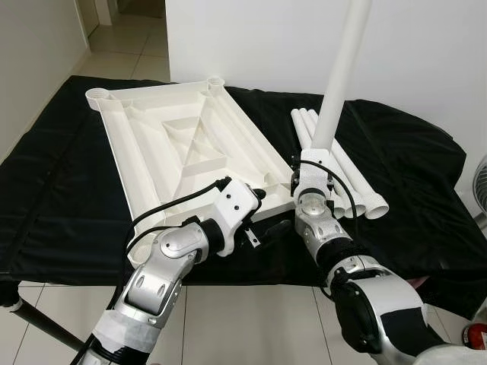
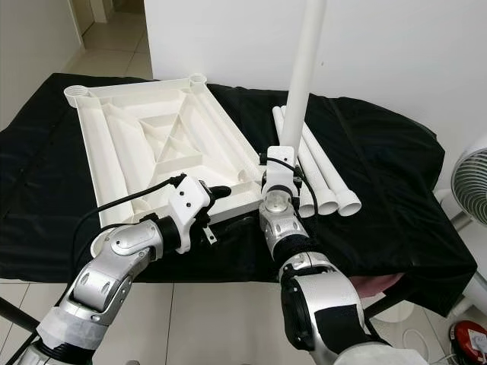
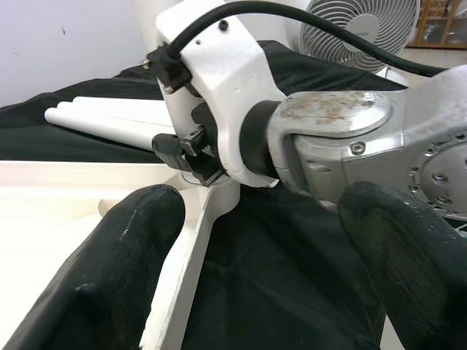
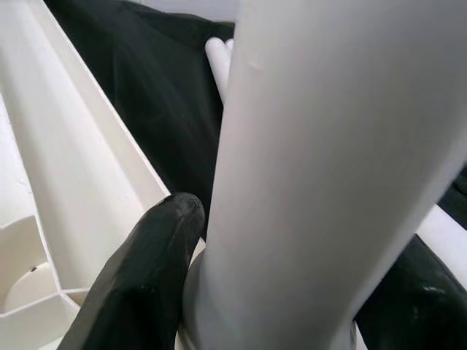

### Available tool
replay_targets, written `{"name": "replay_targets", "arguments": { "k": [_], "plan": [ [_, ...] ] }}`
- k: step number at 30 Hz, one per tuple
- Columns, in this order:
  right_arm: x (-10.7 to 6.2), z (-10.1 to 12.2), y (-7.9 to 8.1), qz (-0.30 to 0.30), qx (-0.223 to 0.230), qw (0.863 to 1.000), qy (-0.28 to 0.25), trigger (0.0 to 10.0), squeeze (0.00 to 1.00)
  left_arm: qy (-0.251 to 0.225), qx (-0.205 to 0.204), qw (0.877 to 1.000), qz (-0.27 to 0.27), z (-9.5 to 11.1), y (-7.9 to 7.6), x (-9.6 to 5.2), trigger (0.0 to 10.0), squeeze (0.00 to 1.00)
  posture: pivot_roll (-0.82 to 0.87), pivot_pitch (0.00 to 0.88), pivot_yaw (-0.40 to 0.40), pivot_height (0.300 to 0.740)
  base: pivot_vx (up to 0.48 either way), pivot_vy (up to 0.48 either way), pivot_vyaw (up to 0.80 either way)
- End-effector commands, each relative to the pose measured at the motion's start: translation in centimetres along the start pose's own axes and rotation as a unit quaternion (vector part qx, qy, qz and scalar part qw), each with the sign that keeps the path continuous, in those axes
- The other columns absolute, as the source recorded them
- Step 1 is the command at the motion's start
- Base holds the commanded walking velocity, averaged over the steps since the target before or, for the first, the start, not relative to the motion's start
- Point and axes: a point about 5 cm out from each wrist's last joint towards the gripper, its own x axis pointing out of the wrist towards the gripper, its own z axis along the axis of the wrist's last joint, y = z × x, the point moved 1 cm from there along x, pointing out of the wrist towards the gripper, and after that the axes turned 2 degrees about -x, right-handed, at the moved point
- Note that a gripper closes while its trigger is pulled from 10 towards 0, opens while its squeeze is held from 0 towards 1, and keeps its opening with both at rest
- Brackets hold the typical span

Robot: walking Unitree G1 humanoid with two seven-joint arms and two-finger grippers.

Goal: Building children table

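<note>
Right gripper [image 4: 263, 292] clamped on an upright leg [image 1: 338, 76] at the tabletop [image 1: 175, 144] corner — left gripper [image 3: 255, 270], fingers apart, straddles the tabletop's near edge; spare legs [image 1: 358, 182] beside.

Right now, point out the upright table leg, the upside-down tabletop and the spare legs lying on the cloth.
upright table leg [image 1: 338, 72], left eye view, middle of its shaft.
upside-down tabletop [image 1: 144, 163], left eye view, a ribbed inner panel.
spare legs [image 2: 329, 182], right eye view, middle of the bundle.
</note>
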Motion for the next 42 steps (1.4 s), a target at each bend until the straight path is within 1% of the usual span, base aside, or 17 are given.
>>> {"name": "replay_targets", "arguments": {
  "k": [1, 3, 4, 5, 12, 19, 21, 25, 28, 30, 31, 33, 34, 35, 39, 40, 42],
  "plan": [
    [-0.9, -2.7, -0.1, 0.028, 0.038, 0.998, 0.027, 10.0, 0.00, 0.002, -0.001, 1.000, 0.021, -0.1, 0.3, 0.1, 10.0, 0.00, -0.02, 0.000, -0.092, 0.740, 0.000, 0.000, 0.00],
    [-0.9, -2.7, -0.1, 0.028, 0.038, 0.998, 0.027, 10.0, 0.00, 0.002, -0.001, 1.000, 0.021, -0.1, 0.3, 0.1, 10.0, 0.00, -0.02, 0.000, -0.092, 0.740, 0.000, 0.000, 0.00],
    [-1.2, -3.3, -0.5, 0.034, 0.058, 0.997, 0.024, 10.0, 0.00, 0.002, 0.000, 1.000, 0.021, -0.1, 0.4, 0.1, 10.0, 0.00, -0.02, 0.000, -0.090, 0.740, 0.000, 0.000, 0.00],
    [-1.5, -3.4, -1.0, 0.033, 0.092, 0.995, 0.003, 10.0, 0.00, 0.002, 0.000, 1.000, 0.021, -0.1, 0.4, 0.1, 10.0, 0.00, -0.02, 0.000, -0.088, 0.740, 0.000, 0.000, 0.00],
    [-1.8, -4.7, -2.2, 0.026, 0.061, 0.998, 0.012, 10.0, 0.00, 0.001, 0.002, 1.000, 0.015, 0.0, 0.3, 0.4, 10.0, 0.00, -0.03, 0.000, -0.078, 0.740, 0.000, 0.000, 0.00],
    [-1.9, -5.0, -2.0, 0.044, 0.058, 0.997, 0.016, 10.0, 0.00, 0.001, 0.002, 1.000, 0.016, 0.0, 0.4, 0.3, 10.0, 0.00, -0.02, 0.000, -0.077, 0.740, 0.000, 0.000, 0.00],
    [-1.9, -5.4, -1.7, 0.055, 0.045, 0.997, 0.034, 10.0, 0.00, 0.002, 0.003, 1.000, 0.016, 0.0, 0.5, 0.2, 10.0, 0.00, -0.02, 0.000, -0.077, 0.740, 0.000, 0.000, 0.00],
    [-1.9, -5.6, -1.7, 0.047, 0.042, 0.997, 0.047, 10.0, 0.00, 0.002, 0.004, 1.000, 0.017, 0.0, 0.5, 0.2, 10.0, 0.00, -0.02, 0.000, -0.077, 0.740, 0.000, 0.000, 0.00],
    [-1.7, -5.4, -1.6, 0.033, 0.045, 0.997, 0.052, 10.0, 0.00, 0.002, 0.005, 1.000, 0.017, 0.0, 0.5, 0.1, 10.0, 0.00, -0.02, 0.000, -0.077, 0.740, 0.000, 0.000, 0.00],
    [-1.6, -5.3, -1.7, 0.002, 0.046, 0.997, 0.059, 10.0, 0.00, 0.001, 0.005, 1.000, 0.016, 0.0, 0.5, 0.2, 10.0, 0.00, -0.02, 0.000, -0.077, 0.740, 0.000, 0.000, 0.00],
    [-1.6, -5.3, -1.7, 0.002, 0.046, 0.997, 0.059, 10.0, 0.00, 0.001, 0.005, 1.000, 0.016, 0.0, 0.5, 0.2, 10.0, 0.00, -0.02, 0.000, -0.077, 0.740, 0.000, 0.000, 0.00],
    [-1.5, -5.0, -2.0, -0.042, 0.042, 0.997, 0.057, 10.0, 0.00, 0.000, 0.005, 1.000, 0.015, 0.0, 0.4, 0.2, 10.0, 0.00, -0.02, 0.000, -0.077, 0.740, 0.000, 0.000, 0.00],
    [-1.5, -5.0, -2.0, -0.042, 0.042, 0.997, 0.057, 10.0, 0.00, 0.000, 0.005, 1.000, 0.015, 0.0, 0.4, 0.2, 10.0, 0.00, -0.02, 0.000, -0.077, 0.740, 0.000, 0.000, 0.00],
    [-1.6, -5.1, -2.2, -0.063, 0.045, 0.995, 0.061, 10.0, 0.00, 0.000, 0.005, 1.000, 0.014, 0.1, 0.4, 0.2, 10.0, 0.00, -0.02, 0.000, -0.077, 0.740, 0.000, 0.000, 0.00],
    [-1.6, -5.2, -2.3, -0.078, 0.051, 0.993, 0.066, 10.0, 0.00, 0.000, 0.005, 1.000, 0.014, 0.1, 0.3, 0.2, 10.0, 0.00, -0.01, 0.000, -0.082, 0.740, 0.000, 0.000, 0.00],
    [-1.8, -5.4, -2.5, -0.098, 0.067, 0.990, 0.073, 10.0, 0.00, 0.001, 0.004, 1.000, 0.014, 0.0, 0.3, 0.2, 10.0, 0.00, -0.01, 0.000, -0.083, 0.740, 0.000, 0.000, 0.00],
    [-1.9, -5.5, -2.7, -0.111, 0.069, 0.989, 0.074, 10.0, 0.00, 0.001, 0.004, 1.000, 0.015, 0.0, 0.3, 0.1, 10.0, 0.00, -0.01, 0.000, -0.087, 0.740, 0.000, 0.000, 0.00]
  ]
}}
